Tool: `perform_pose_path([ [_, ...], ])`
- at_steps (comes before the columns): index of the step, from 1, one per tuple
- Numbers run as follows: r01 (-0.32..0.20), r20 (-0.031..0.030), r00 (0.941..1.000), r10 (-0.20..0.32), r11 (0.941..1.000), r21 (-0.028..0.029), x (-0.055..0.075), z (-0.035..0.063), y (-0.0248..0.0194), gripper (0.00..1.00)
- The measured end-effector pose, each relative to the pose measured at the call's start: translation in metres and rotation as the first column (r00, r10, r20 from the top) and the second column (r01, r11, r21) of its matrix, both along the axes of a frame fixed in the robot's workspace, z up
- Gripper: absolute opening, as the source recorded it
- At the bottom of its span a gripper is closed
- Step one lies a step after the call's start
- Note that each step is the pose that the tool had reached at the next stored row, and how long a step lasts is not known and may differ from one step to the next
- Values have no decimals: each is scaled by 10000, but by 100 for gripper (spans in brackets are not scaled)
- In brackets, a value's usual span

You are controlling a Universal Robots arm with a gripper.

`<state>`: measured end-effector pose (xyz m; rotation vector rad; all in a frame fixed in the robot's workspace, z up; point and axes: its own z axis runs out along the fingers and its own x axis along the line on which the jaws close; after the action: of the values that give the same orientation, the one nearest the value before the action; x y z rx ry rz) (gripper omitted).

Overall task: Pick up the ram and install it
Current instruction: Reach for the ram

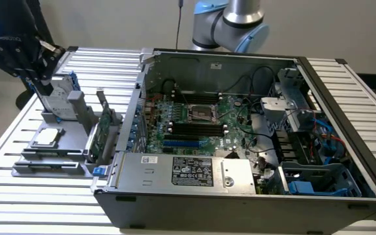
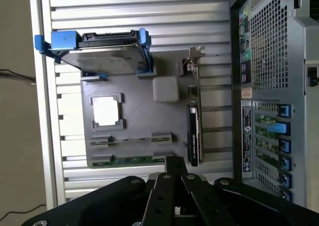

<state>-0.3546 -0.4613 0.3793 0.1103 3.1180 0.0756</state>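
Note:
The ram (image 2: 133, 160) is a thin green stick lying in a slot of the grey holder (image 2: 134, 119) on the table beside the computer. My gripper (image 2: 173, 162) is above the holder, shut with nothing between its fingers, its tips well clear of the ram. In the exterior view the gripper (image 1: 44, 90) hangs at the far left over the holder (image 1: 70, 147). The open computer case (image 1: 240, 132) shows its motherboard with black memory slots (image 1: 195, 129).
The holder also carries a hard drive in a blue caddy (image 2: 104, 52), a square processor chip (image 2: 105, 110) and an upright expansion card (image 2: 193, 131). The case's back wall (image 2: 269, 86) stands beside the holder. Inside the case are a power supply (image 1: 181, 171) and cables (image 1: 266, 132).

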Motion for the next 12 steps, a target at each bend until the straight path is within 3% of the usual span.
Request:
perform_pose_path([
  [12,1,0,10000,-1,10000,0,-541,-59,-103,11],
])
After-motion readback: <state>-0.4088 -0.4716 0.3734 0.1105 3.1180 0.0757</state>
